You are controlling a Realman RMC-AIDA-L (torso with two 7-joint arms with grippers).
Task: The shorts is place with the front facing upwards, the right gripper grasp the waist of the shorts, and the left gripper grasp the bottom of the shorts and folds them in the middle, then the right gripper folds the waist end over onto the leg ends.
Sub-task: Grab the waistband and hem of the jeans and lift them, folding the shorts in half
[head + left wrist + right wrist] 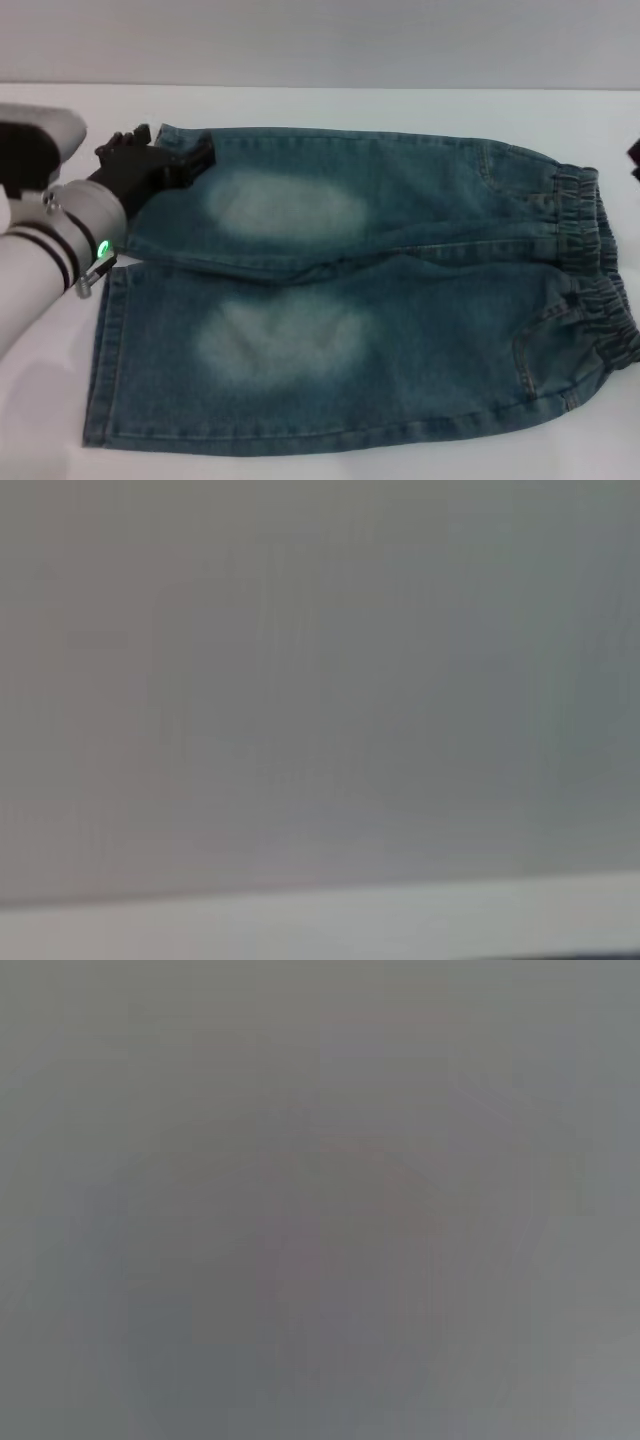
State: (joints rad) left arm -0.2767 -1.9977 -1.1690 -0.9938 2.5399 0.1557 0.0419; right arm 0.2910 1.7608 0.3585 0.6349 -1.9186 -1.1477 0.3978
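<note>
The left arm, a white-silver cylinder with black bands and a small green lamp, reaches in from the left edge of the head view and slants up and rightward, so that its black pronged left hand (160,160) sits at the far left corner of the knee-length blue-green denim shorts (350,290). The hand's prongs lie over the hem of the far leg, above the cloth; they are open and not holding the hem. The shorts lie flat and spread out on the white desk (330,105), front side up, with a pale faded oval patch on each leg. Their long axis runs across the view from left to right: the two straight stitched leg ends (100,350) point to the robot's left, and the gathered elastic waistband (600,290) points to its right, near the right edge of the view. The far leg lies a little over the near one along the middle seam, and the near leg's hem lies flat and apart from the hand. A dark sliver (634,158) at the right edge, beside the waistband, may belong to the right hand, but it is too small to tell. The right wrist view shows only a blurred grey field; the left one also shows a white strip of the desk along the bottom.
</note>
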